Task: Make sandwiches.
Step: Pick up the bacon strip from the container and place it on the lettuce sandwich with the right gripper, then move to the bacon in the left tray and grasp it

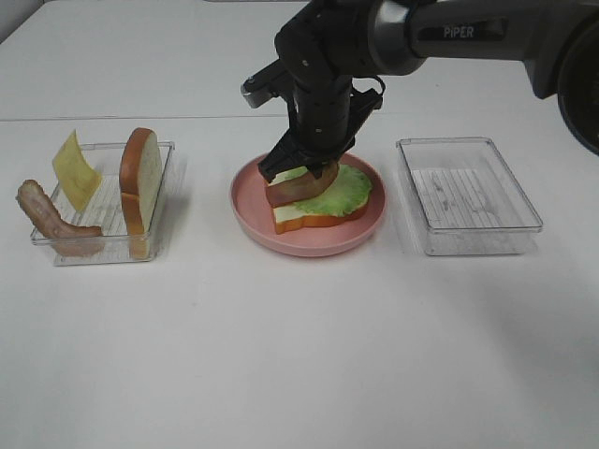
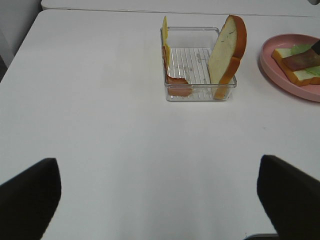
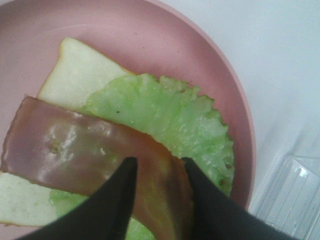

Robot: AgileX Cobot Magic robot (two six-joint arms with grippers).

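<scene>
The sandwich stack lies on the round pink plate [image 1: 309, 245]: a bread slice [image 1: 309, 220] with a green lettuce leaf [image 1: 348, 190] on it. My right gripper [image 1: 304, 166] is shut on a brown meat strip [image 1: 292, 191] and holds it on the lettuce. In the right wrist view the strip [image 3: 75, 150] sits between the gripper's [image 3: 157, 195] fingers, across the lettuce [image 3: 170, 110] and bread [image 3: 80, 70]. My left gripper [image 2: 160, 197] is open and empty, back over bare table. A second bread slice [image 1: 138, 178], a yellow cheese square [image 1: 75, 168] and another meat strip [image 1: 51, 220] are in the left tray.
The left clear tray [image 1: 103, 251] stands at the table's left, with the meat strip hanging over its left wall. It also shows in the left wrist view [image 2: 200, 92]. An empty clear tray [image 1: 468, 196] stands right of the plate.
</scene>
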